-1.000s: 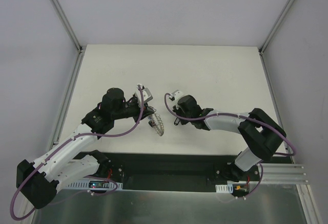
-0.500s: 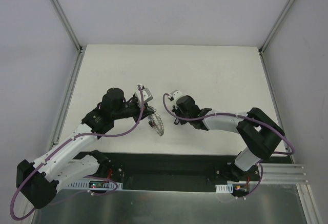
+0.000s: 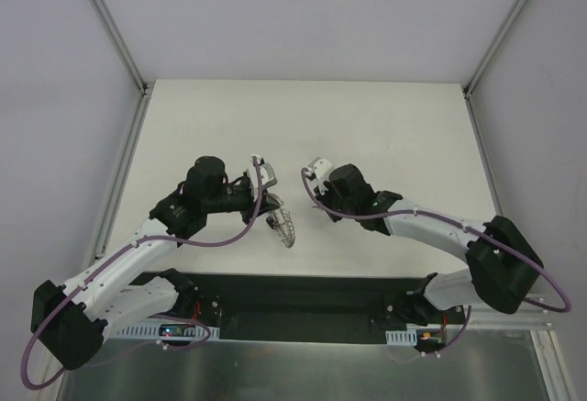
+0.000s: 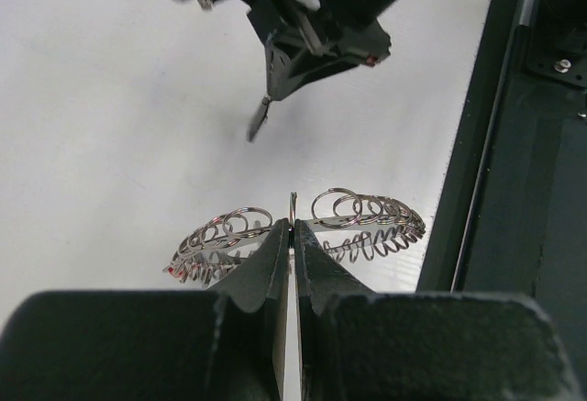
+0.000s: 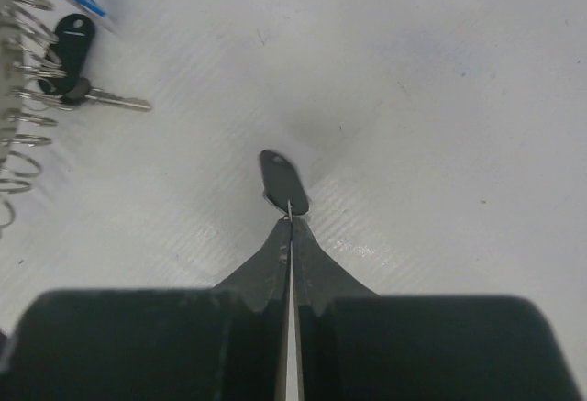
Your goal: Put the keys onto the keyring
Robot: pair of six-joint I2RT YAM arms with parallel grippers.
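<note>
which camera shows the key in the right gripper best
The right wrist view: the key sits centre frame, its black oblong head clear, pinched at its near end by the right gripper. The left wrist view shows it only as an edge-on sliver below that gripper. The top external view leaves it too small to make out.

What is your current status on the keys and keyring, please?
Left claw shut on keyring. Right claw shut on black key, apart from the ring. Second key on the keyring. Nothing between.
</note>
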